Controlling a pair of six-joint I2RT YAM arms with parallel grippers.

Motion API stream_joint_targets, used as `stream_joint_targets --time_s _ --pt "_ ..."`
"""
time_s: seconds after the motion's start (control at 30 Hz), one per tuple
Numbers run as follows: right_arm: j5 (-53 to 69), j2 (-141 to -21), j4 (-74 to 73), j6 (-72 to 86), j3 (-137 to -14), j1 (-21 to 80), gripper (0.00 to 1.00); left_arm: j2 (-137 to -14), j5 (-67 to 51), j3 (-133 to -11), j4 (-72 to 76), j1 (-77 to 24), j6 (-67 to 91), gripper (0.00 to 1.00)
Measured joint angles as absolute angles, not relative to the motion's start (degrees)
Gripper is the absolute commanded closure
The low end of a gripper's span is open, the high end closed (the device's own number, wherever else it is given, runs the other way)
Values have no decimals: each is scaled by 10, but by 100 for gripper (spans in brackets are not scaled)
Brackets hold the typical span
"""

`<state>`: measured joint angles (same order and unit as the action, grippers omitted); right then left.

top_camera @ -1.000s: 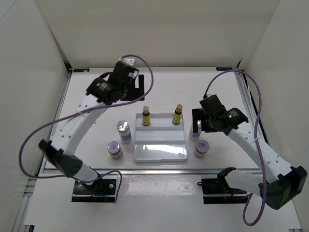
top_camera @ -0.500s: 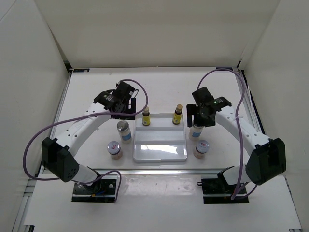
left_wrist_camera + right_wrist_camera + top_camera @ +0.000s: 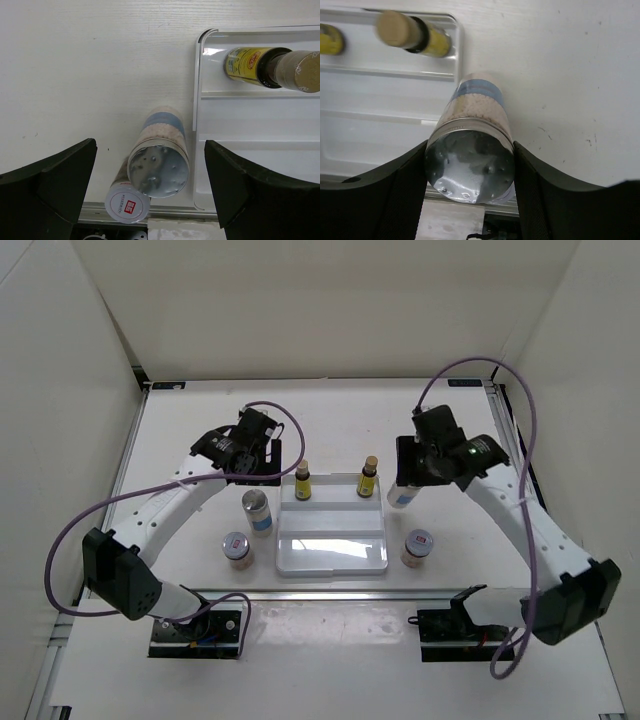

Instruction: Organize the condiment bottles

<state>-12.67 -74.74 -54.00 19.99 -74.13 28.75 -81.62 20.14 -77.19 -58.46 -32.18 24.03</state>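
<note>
Two amber-yellow bottles [image 3: 302,481] [image 3: 368,477] stand on the back step of the white tray [image 3: 330,550]. My right gripper [image 3: 411,476] [image 3: 470,150] is shut on the silver cap of the right white bottle [image 3: 401,496] [image 3: 472,150], beside the tray's right edge, with both fingers pressed on the cap. Directly over the left white bottle [image 3: 258,512] [image 3: 159,162] my left gripper [image 3: 252,462] [image 3: 150,145] hangs open, with gaps on both sides of the cap. A pinkish jar [image 3: 236,547] [image 3: 127,203] stands at the front left, another [image 3: 417,545] at the front right.
The tray's middle and front steps [image 3: 240,130] hold nothing. One amber bottle [image 3: 260,67] shows on the tray's back step in the left wrist view, the other [image 3: 415,34] in the right wrist view. White walls enclose the table on three sides.
The right gripper has closed on the right white bottle and lifted it slightly off the table. The left arm came forward and down over the left white bottle, staying open.
</note>
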Motion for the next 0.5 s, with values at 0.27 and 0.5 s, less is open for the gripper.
stream_joint_targets --time_s 0.27,0.5 --pt "-50 -674 -533 193 -799 348 79 -811 201 -772 -584 -322 240 0" --pt "-17 -703 -504 202 -735 402 80 -790 201 -761 -580 -318 240 0"
